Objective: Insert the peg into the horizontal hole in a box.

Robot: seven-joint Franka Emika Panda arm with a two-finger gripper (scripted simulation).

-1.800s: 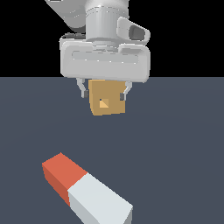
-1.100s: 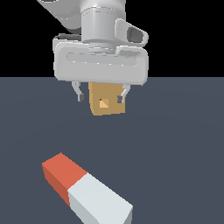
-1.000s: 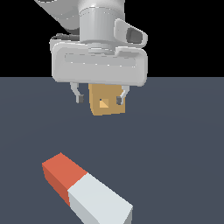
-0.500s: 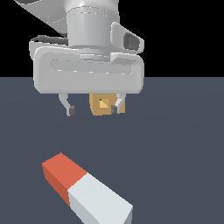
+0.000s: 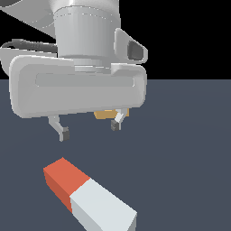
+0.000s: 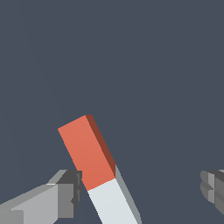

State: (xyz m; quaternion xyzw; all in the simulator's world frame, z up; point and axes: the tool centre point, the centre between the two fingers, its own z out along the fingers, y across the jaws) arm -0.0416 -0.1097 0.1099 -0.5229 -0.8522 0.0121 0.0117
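Dark grey floor carries one peg and one box. Peg lies flat, red end pointing toward the box. Gripper is spread wide, empty.

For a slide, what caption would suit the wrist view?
Open fingers flank the red-and-white peg lying on the dark floor.

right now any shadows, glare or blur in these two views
Exterior view: flat even render, sharp edges, no cast shadow under the peg, no glare; the pincer body hides most of the box. Wrist view: equally sharp and shadowless, the peg's side face merely shaded darker, the fingers cropped at the frame edges.
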